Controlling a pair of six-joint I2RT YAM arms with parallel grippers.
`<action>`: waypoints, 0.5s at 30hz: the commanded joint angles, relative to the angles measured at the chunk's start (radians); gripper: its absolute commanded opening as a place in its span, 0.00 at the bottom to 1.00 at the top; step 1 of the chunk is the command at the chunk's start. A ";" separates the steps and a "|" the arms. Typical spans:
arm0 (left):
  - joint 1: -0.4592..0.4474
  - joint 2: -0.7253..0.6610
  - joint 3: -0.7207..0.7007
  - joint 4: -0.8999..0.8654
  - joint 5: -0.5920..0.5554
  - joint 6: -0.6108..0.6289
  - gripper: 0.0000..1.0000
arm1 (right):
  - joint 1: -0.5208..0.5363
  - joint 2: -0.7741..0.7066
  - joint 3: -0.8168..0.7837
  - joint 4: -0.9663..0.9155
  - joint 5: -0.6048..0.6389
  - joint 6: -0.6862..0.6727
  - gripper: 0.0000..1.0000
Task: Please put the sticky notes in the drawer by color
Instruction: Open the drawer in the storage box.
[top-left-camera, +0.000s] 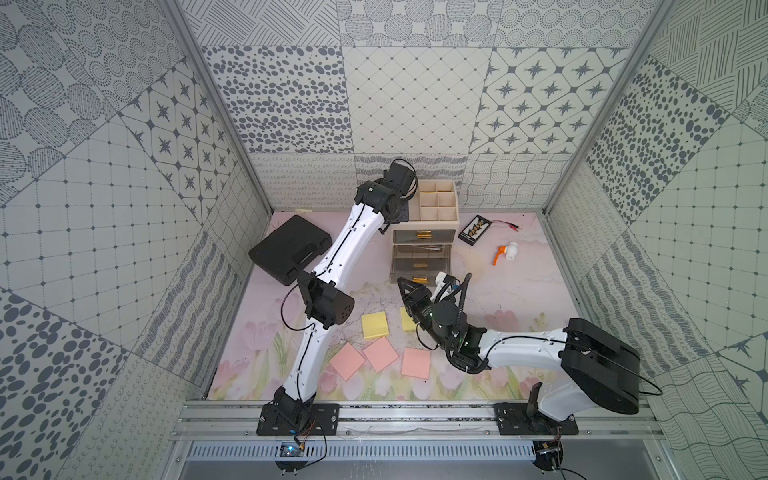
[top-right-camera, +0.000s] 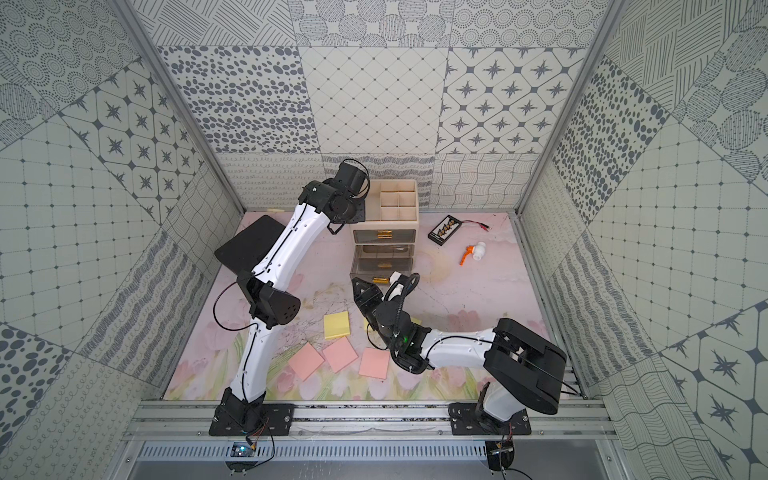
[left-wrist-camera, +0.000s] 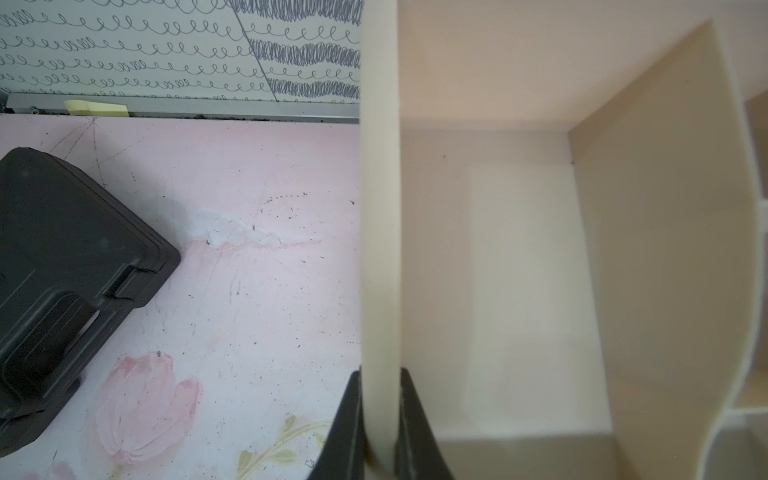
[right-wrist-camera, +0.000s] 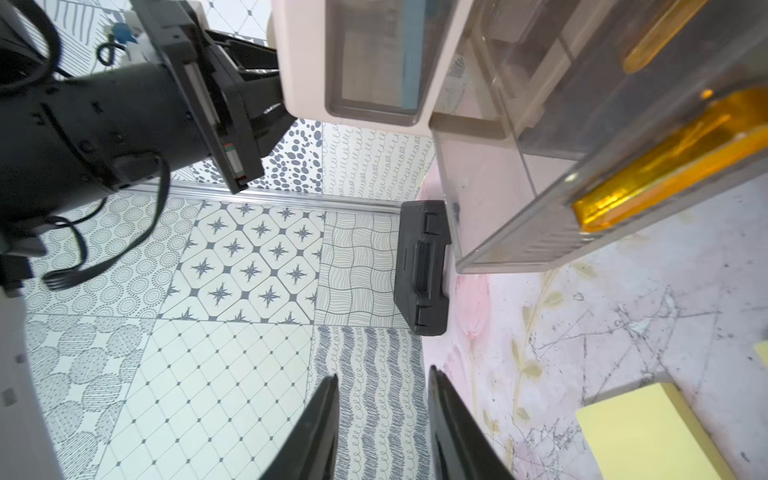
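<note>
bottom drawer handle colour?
Translucent amber-gold; the handle shows best in the right wrist view.

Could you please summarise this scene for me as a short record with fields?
left gripper: shut on the top tray wall of the drawer chest
right gripper: open, empty, near the bottom drawer
bottom drawer: pulled out
pink sticky notes: three loose on the mat
yellow sticky notes: two near the pink ones, one partly hidden by right arm

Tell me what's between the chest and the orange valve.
A small black connector board with leads. In both top views it lies on the mat between the chest and the valve.
</note>
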 joint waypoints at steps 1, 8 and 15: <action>-0.004 0.024 -0.013 0.064 0.039 -0.065 0.00 | -0.002 -0.036 -0.025 0.030 -0.012 -0.034 0.41; 0.003 0.014 -0.019 0.068 0.073 -0.046 0.21 | -0.012 -0.241 -0.049 -0.183 -0.025 -0.135 0.53; 0.025 -0.037 -0.079 0.143 0.189 -0.022 0.71 | -0.014 -0.604 0.040 -0.841 0.081 -0.296 0.58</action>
